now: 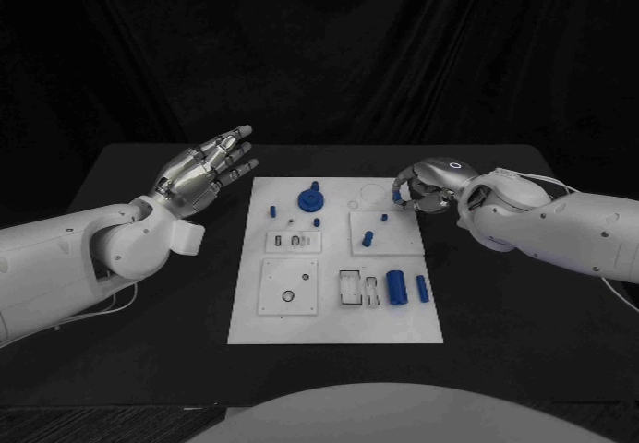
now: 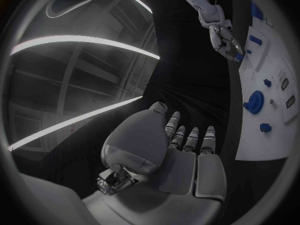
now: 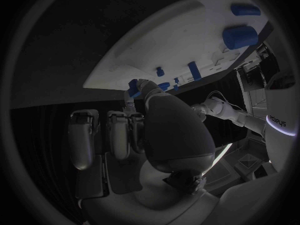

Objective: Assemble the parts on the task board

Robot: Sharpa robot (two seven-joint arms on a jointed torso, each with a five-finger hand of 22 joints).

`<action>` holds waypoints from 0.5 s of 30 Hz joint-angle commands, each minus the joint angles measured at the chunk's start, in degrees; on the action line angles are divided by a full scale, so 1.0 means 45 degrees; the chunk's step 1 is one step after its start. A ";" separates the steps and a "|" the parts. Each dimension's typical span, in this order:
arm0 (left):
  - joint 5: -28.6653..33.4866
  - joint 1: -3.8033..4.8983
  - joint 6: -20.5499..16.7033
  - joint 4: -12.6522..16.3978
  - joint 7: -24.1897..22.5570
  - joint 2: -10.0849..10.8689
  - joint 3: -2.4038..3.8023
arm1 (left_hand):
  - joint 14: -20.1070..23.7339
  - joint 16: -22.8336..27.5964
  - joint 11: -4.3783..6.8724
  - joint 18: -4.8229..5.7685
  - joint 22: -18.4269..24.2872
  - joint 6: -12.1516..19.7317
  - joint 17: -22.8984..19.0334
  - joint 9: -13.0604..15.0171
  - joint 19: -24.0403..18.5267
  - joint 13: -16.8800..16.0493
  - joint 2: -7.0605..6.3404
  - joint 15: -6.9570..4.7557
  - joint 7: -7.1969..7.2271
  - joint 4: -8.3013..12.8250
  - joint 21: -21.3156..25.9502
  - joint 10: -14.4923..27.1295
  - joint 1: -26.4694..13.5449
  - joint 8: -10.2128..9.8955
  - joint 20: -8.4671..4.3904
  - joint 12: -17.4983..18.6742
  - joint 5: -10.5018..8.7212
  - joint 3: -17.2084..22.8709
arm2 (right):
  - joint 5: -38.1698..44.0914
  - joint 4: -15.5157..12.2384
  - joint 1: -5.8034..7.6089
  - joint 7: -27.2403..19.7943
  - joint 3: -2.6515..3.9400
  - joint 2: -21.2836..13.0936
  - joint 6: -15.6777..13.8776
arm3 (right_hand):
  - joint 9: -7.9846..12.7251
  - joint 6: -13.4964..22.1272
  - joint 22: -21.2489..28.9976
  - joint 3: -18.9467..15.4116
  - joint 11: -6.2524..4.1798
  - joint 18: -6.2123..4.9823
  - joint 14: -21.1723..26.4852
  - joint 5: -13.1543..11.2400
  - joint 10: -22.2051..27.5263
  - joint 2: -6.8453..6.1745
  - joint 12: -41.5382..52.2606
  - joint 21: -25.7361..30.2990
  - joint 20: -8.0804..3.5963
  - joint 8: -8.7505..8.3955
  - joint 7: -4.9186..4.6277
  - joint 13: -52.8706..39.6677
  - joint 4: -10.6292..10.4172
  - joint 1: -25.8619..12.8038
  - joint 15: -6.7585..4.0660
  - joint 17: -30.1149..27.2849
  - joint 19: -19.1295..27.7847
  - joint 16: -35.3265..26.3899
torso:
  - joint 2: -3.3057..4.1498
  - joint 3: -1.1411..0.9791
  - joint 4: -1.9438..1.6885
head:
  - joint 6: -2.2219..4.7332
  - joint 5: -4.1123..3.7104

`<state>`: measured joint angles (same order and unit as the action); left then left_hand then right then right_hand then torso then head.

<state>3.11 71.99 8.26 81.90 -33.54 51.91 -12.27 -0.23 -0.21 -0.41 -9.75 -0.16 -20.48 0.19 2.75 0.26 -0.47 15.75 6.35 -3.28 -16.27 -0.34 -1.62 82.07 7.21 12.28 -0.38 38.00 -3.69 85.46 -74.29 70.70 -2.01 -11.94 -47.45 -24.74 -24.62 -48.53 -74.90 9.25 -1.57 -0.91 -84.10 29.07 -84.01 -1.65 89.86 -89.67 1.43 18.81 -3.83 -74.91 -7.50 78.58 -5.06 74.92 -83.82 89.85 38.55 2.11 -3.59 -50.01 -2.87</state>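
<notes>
While the left hand [image 1: 207, 173] hovers beside the task board's [image 1: 333, 328] far left corner with fingers spread and nothing in them, the blue parts [image 1: 395, 286] lie scattered across the white plate. At its far right corner the right hand [image 1: 424, 189] pinches a small blue part [image 1: 398, 193]. These pieces look light, rigid and smooth, so a fingertip pinch across the sides probably suits them best.

Blue parts [image 1: 397, 286] on a white task board [image 1: 333, 328], black table [image 1: 533, 314]

left robot hand [image 1: 207, 171]: raised, fingers extended, apart, holding nothing | right robot hand [image 1: 424, 189]: fingers curled, pinching a small piece
</notes>
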 commanded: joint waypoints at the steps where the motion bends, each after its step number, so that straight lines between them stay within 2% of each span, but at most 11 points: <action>1: 0.0004 -0.0015 0.0150 0.0016 -0.0082 -0.0030 0.0015 | 0.0020 -0.0036 -0.0121 -0.0083 -0.0009 -0.0099 -0.0006 0.0017 0.0003 -0.0011 -0.0068 -0.0013 -0.0013 0.0003 0.0026 -0.0008 0.0048 0.0045 0.0062 -0.0027 0.0003 0.0089 | -0.0173 -0.0728 0.0183 0.0350 0.0011 -0.0089 -0.0623 | -0.0378 0.0068 -0.3355 0.0047 -0.0033 0.0202 -0.1311 0.0108 -0.1330 -0.0012 0.0032 -0.0073 -0.0054 0.0072 0.0071 -0.3353 0.0025 0.0077 -0.0035 0.3350 -0.1373 0.0033 | -0.0006 0.0002 0.0004 | 0.0002 -0.0006; 7: 0.0004 -0.0015 0.0116 0.0024 -0.0059 -0.0038 0.0015 | 0.0020 -0.0036 -0.0121 -0.0083 -0.0009 -0.0099 -0.0006 0.0017 0.0003 -0.0011 -0.0068 -0.0013 -0.0013 0.0003 0.0026 -0.0008 0.0048 0.0045 0.0062 -0.0027 0.0003 0.0089 | -0.0088 -0.1993 0.0385 0.0553 0.0013 -0.0082 -0.0839 | -0.0395 0.0116 -0.3355 0.0038 -0.0009 0.0202 -0.1311 0.0150 -0.1330 -0.0080 0.0032 -0.0073 -0.0033 0.0078 0.0036 -0.3353 0.0018 0.0001 -0.0003 0.3350 -0.1373 0.0033 | -0.0007 0.0010 -0.0003 | 0.0002 -0.0056; 9: 0.0004 -0.0016 0.0101 0.0037 -0.0048 -0.0027 0.0015 | 0.0020 -0.0038 -0.0119 -0.0084 -0.0010 -0.0115 -0.0006 0.0018 0.0005 -0.0014 -0.0066 -0.0015 -0.0011 0.0003 0.0025 -0.0017 0.0047 0.0055 0.0061 -0.0030 0.0009 0.0096 | 0.0027 -0.2292 0.0412 0.0705 0.0013 0.0033 -0.0913 | -0.0437 0.0095 -0.3355 0.0057 -0.0005 0.0202 -0.1311 0.0422 -0.1330 -0.0200 0.0032 -0.0073 -0.0012 0.0134 0.0049 -0.3353 0.0053 -0.0070 0.0011 0.3350 -0.1373 0.0033 | -0.0008 0.0015 -0.0007 | 0.0002 -0.0068; 15: 0.0005 -0.0016 0.0077 0.0060 -0.0009 0.0001 0.0015 | 0.0019 -0.0041 -0.0119 -0.0084 -0.0010 -0.0134 -0.0004 0.0021 0.0004 -0.0015 -0.0065 -0.0016 -0.0010 0.0003 0.0026 -0.0023 0.0047 0.0063 0.0061 -0.0031 0.0011 0.0098 | 0.0181 -0.2718 0.0359 0.1105 0.0012 0.0536 -0.0865 | -0.0451 0.0092 -0.3355 0.0063 -0.0002 0.0202 -0.1311 0.0496 -0.1330 -0.0250 0.0032 -0.0073 -0.0004 0.0152 0.0030 -0.3353 0.0062 -0.0109 0.0018 0.3350 -0.1373 0.0033 | -0.0009 0.0016 -0.0030 | 0.0002 -0.0059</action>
<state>3.11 71.98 8.26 82.02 -33.19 51.94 -12.25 -0.23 -0.21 -0.57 -9.75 -0.16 -20.69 0.18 2.74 0.26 -0.46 15.76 6.35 -3.48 -16.27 -0.34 -1.78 82.07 7.21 12.28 -0.38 38.00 -3.69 85.33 -86.21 72.47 0.17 -11.92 -45.18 -27.14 -25.78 -48.06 -74.95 9.41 -1.57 -0.91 -84.10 31.05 -84.01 -2.29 89.86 -89.67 1.43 19.36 -3.93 -74.91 -7.33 77.95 -5.06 74.92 -83.82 89.85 38.52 2.18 -3.65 -50.01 -3.18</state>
